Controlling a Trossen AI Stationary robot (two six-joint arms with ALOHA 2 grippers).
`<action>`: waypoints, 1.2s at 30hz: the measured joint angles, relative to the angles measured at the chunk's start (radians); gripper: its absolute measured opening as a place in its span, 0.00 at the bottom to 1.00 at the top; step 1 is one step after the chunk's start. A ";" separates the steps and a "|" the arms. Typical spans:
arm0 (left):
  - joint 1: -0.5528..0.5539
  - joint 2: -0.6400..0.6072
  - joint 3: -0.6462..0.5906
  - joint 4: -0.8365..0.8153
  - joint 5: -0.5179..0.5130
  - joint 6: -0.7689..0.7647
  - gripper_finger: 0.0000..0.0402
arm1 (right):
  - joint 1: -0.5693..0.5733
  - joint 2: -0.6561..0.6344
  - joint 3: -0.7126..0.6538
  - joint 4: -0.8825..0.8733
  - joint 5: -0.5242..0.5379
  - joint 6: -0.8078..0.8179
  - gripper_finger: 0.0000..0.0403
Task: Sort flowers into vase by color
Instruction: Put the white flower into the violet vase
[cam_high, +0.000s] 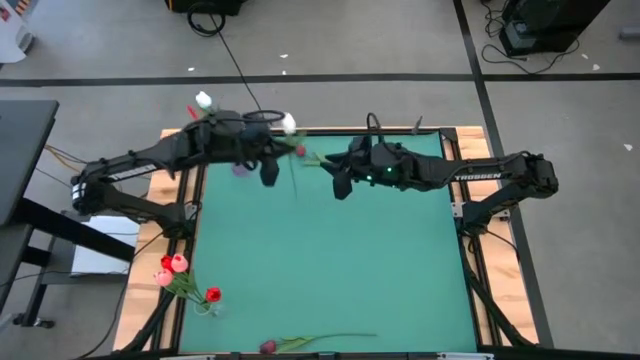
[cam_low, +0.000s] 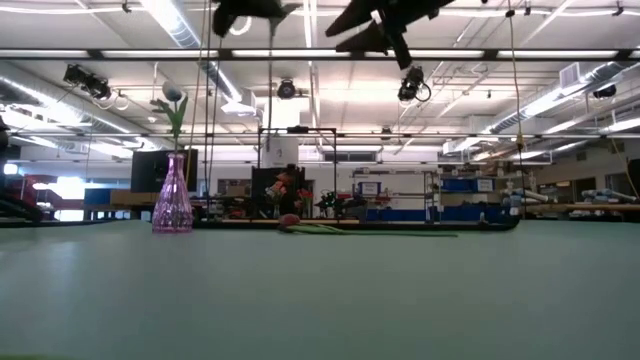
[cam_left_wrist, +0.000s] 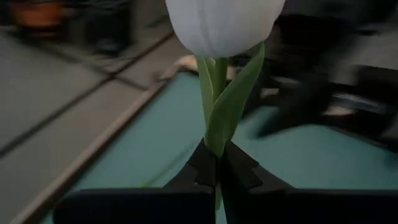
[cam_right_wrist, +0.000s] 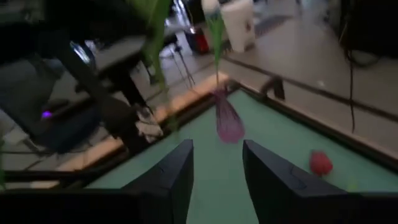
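My left gripper is over the table's far edge, shut on a white tulip whose head stands just past the fingertips. A pink glass vase stands at the far left and has one white flower upright in it. A red tulip lies flat on the mat by the far edge. My right gripper hovers open, high above the far middle, facing the vase and touching nothing. My left gripper pinches the white tulip's stem and leaf just below the head, between its two fingertips. The tulip is lifted clear and stands upright. Its thin stem hangs straight down under the gripper.
Red and pink tulips and another red one are grouped at the table's near left corner. A dark red tulip lies along the near edge, its stem pointing right. A wooden rim frames the green mat.
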 joint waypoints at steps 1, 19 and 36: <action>0.013 -0.015 0.000 -0.028 -0.035 0.002 0.02 | 0.000 0.000 0.000 -0.023 0.003 0.012 0.37; 0.396 -0.341 0.000 -0.237 -0.284 0.170 0.01 | -0.004 0.000 0.000 -0.071 0.002 0.043 0.37; 0.538 -0.329 -0.142 -0.191 -0.176 0.131 0.02 | -0.024 0.000 0.000 -0.074 -0.010 0.042 0.37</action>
